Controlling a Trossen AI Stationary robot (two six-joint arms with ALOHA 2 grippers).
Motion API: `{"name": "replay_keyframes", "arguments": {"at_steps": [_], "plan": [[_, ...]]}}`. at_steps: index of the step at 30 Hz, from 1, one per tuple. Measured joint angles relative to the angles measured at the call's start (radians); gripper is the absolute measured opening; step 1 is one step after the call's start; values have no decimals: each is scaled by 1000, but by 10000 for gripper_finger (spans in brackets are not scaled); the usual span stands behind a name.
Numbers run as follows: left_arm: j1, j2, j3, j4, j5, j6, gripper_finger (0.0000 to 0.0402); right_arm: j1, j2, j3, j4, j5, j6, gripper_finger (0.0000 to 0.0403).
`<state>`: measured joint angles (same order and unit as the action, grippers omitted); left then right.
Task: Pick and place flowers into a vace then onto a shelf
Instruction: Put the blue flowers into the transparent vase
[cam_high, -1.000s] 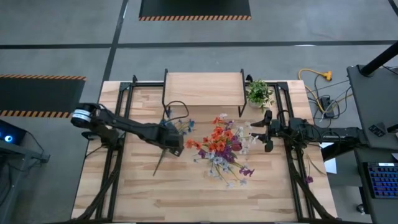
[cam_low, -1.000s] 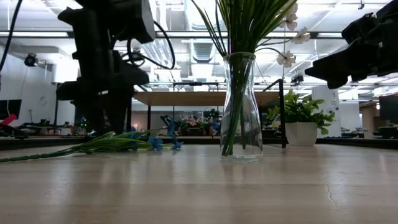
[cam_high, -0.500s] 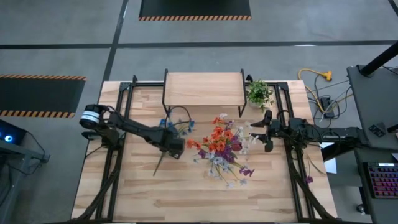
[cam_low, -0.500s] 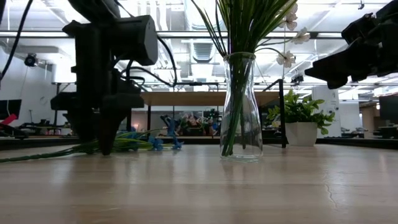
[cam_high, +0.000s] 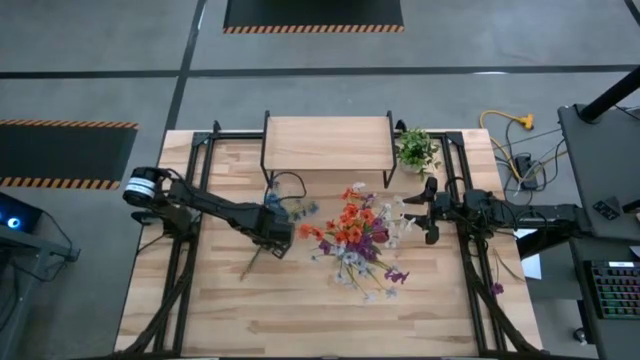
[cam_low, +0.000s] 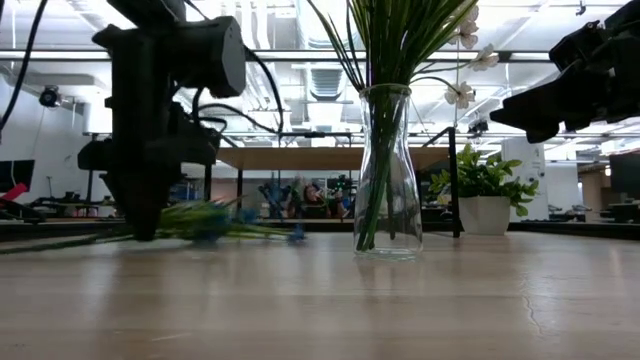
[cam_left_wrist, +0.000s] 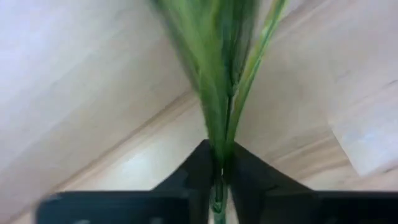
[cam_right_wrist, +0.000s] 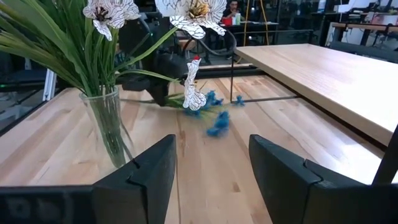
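Observation:
A blue-blossomed flower (cam_high: 282, 215) lies on the tabletop left of the vace, its bare stem end (cam_high: 246, 272) toward the near edge. My left gripper (cam_high: 274, 233) stands over its middle, pointing down and shut on it. The clear glass vace (cam_low: 387, 170) holds several flowers (cam_high: 355, 238) in the table's middle. The shelf (cam_high: 327, 143) stands at the far edge. My right gripper (cam_right_wrist: 213, 174) waits open and level at the right (cam_high: 430, 212), facing the vace. My left gripper pinches the flower's green leafy stem (cam_left_wrist: 219, 149) about midway along, between its two fingers (cam_left_wrist: 196, 171). The fingers come from above, pointing down, across the stem. The flower stays low over the table; its bare stem end (cam_low: 50, 243) lies on the wood.
A small potted plant (cam_high: 416, 150) stands at the shelf's right end. Black arm frames run along both table sides (cam_high: 190, 250). Bare wood lies toward the near edge (cam_high: 320, 320).
My left gripper has come down onto the blue flower and shut on its stem. The flower has stirred under it: its blossom end has shifted and shows blurred, a little higher in the low view.

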<state>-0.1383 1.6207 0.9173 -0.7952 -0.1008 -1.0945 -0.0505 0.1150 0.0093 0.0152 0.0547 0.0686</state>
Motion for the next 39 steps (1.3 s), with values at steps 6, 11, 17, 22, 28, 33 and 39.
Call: {"name": "replay_keyframes", "arguments": {"at_steps": [6, 11, 17, 22, 28, 33, 39], "plan": [[0, -90, 0, -31, 5, 84, 7, 0, 0, 0, 0, 0, 2, 194], [-1, -210, 1, -26, 20, 169, 2, 0, -2, 0, 0, 0, 3, 194], [-1, -387, -3, -17, -55, 217, 1, 0, -2, 0, 0, -1, 7, 194], [-13, -513, -35, 118, -142, 259, 1, 0, -2, 0, 0, 0, 10, 194], [-28, -553, -110, 486, -201, 447, 0, 0, -2, 0, 0, 0, 10, 194], [-29, -539, -180, 828, -242, 670, 0, 0, -2, 0, 0, 0, 10, 194], [-29, -473, -244, 1249, -225, 890, 0, 0, -3, 0, 3, 0, 10, 194]]}}
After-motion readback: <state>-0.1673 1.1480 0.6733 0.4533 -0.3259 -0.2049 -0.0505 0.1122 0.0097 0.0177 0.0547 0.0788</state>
